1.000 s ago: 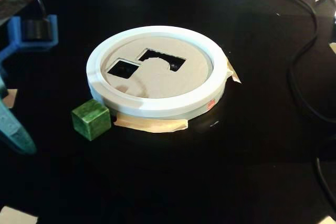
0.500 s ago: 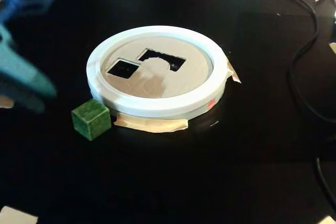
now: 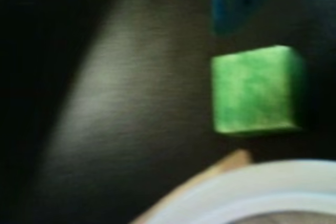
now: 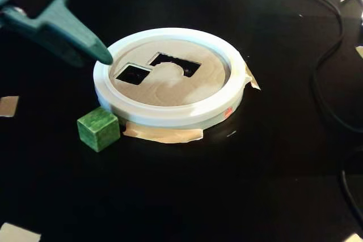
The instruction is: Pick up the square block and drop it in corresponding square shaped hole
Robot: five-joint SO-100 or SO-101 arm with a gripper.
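The square block [image 4: 98, 129], a small glossy green cube, rests on the black table just off the front left of the white rim [image 4: 170, 114] of the round tan board. The square shaped hole [image 4: 133, 74] is the small dark cutout at the board's left. My teal gripper [image 4: 102, 54] reaches in from the upper left, its tip hovering over the rim beside that hole, above and behind the block. In the blurred wrist view the block [image 3: 254, 88] lies just below a blue finger [image 3: 239, 1], with the rim [image 3: 262, 187] at the bottom. Nothing is held.
A larger cutout with a curved notch [image 4: 174, 64] sits beside the square hole. Tan tape [image 4: 164, 134] sticks out from under the board's front. Black cables [image 4: 326, 83] run along the right side. Paper scraps [image 4: 8, 106] lie at the left.
The gripper has swung from the left edge of the fixed view up and to the right, ending over the board's left rim. The block and board have not moved.
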